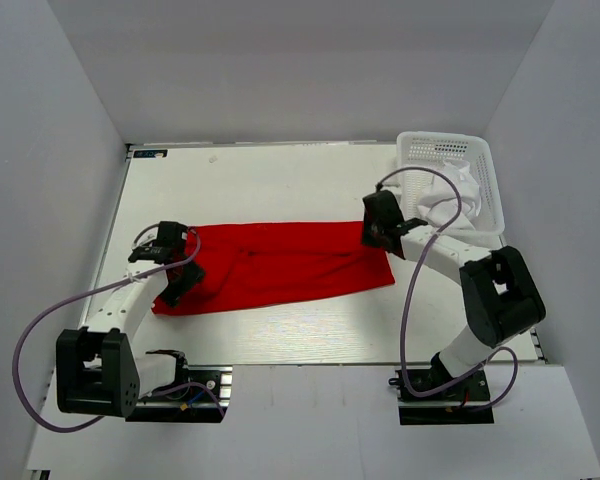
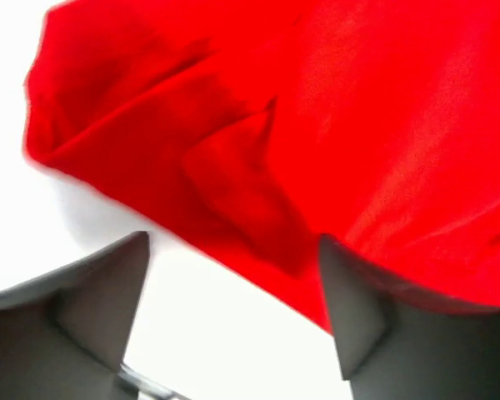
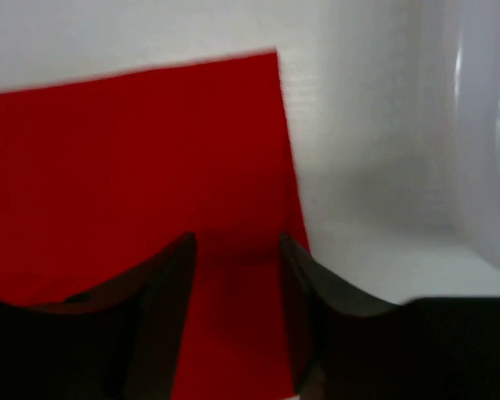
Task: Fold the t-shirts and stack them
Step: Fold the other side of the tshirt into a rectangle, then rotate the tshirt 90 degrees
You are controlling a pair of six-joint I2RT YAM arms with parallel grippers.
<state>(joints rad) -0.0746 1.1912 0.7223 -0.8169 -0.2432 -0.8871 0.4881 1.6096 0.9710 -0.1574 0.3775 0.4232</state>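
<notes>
Red t-shirt [image 1: 280,265] lies flat on the table [image 1: 280,185], folded into a long band. Its right end stops just short of the basket's near-left corner and the band runs leftward, well away from the basket. Left end is rumpled, with creases and a folded-over flap [image 2: 242,183]. Right end has a clean straight edge and a square corner [image 3: 271,62].

White t-shirt [image 1: 448,195] sits crumpled inside the basket [image 1: 425,150], in the near half and bulging up to the rim. White lattice basket is at the table's far right corner.

Right gripper [image 1: 373,235] is at the shirt end closest to the basket, just left of the basket's near-left corner. Fingers [image 3: 171,292] stand narrowly apart, with red cloth showing in the gap [image 3: 233,267]. They do not pinch the cloth, just hang over it.

Left gripper [image 1: 183,283] is at the shirt end farthest from the basket, at the near-left corner of the band. Claw is wide: fingers [image 2: 100,300] far apart, bare white table between them and the shirt's edge just beyond the tips, nothing held.
</notes>
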